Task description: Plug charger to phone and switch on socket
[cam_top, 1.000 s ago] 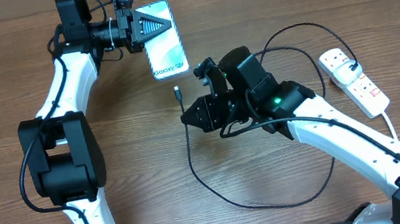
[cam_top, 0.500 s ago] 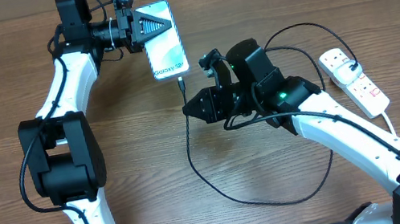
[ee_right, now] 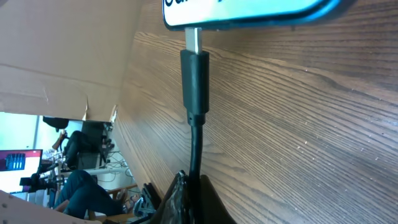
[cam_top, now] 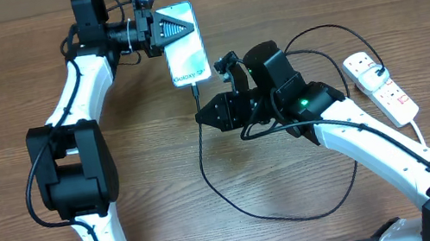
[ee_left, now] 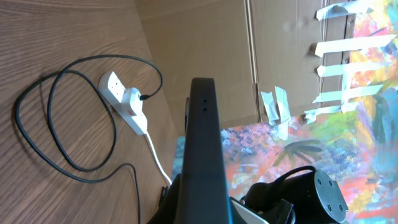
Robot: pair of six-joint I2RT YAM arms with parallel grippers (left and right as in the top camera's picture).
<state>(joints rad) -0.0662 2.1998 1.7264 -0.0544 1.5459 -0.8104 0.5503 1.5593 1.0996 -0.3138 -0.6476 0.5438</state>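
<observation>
My left gripper (cam_top: 179,28) is shut on the phone (cam_top: 185,45), holding it by its top end at the back of the table with the lit screen facing up. In the left wrist view the phone (ee_left: 202,137) shows as a dark edge between the jaws. My right gripper (cam_top: 201,118) is shut on the charger (cam_top: 207,174) cable just behind its connector (ee_right: 194,81). The connector's metal tip (ee_right: 193,39) meets the phone's bottom edge (ee_right: 249,14), with part of the metal still showing. The socket (cam_top: 381,88) lies at the right with a white plug in it.
The charger's black cable lies in loose loops (cam_top: 300,211) on the wooden table under my right arm and arcs to the socket. The socket's white cord (cam_top: 417,129) trails toward the front right. A cardboard wall (ee_left: 199,43) stands behind the table.
My right gripper carried the connector up toward the phone's bottom edge. My left gripper then shifted the phone slightly right, bringing its edge onto the connector tip.
</observation>
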